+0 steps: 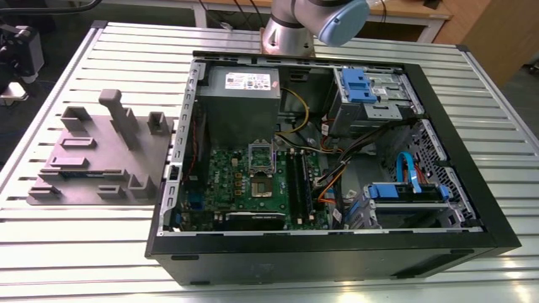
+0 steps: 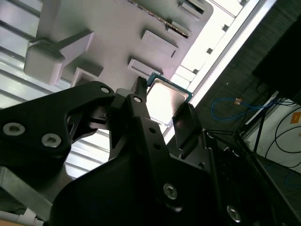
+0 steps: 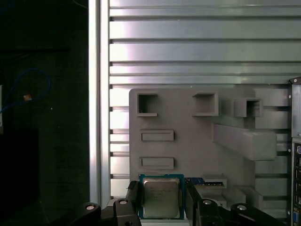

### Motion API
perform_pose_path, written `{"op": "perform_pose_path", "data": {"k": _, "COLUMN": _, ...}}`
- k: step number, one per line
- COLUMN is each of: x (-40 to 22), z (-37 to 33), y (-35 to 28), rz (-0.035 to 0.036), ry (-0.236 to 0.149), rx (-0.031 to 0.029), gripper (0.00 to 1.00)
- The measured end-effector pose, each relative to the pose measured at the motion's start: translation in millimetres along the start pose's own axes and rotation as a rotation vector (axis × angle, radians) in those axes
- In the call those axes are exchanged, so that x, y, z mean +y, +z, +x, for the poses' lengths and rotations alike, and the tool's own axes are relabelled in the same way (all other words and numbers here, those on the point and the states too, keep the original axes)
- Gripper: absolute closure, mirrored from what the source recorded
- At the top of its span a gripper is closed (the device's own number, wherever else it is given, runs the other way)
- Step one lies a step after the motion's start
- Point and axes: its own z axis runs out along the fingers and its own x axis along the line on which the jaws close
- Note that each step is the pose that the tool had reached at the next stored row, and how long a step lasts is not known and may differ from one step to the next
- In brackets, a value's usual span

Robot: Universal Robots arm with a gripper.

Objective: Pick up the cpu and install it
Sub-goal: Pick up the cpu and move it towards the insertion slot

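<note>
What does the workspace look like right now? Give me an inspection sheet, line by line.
Surface: slatted aluminium table, carrying everything.
Job's things: cpu is held in the gripper above the table; the open computer case with its motherboard stands beside the grey fixture.
Clutter: nothing seen.
Grippers: end effector closed on the cpu, with fingers on either side of the cpu in both wrist views.
Cables: yellow, orange and blue cables inside the case.
Surroundings: arm at the table's far edge; wooden furniture behind.
</note>
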Motion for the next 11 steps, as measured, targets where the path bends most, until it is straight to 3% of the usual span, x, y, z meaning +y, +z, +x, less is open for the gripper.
{"op": "perform_pose_path", "data": {"k": 2, "x": 0.0, "z": 0.0, "y": -0.1, "rz": -0.0115, "ry": 0.0, "rx": 0.0003, "gripper": 0.53}}
{"op": "perform_pose_path", "data": {"k": 11, "x": 0.0, "z": 0.0, "y": -1.6, "rz": -0.0137, "ry": 0.0, "rx": 0.0002, "gripper": 0.53}}
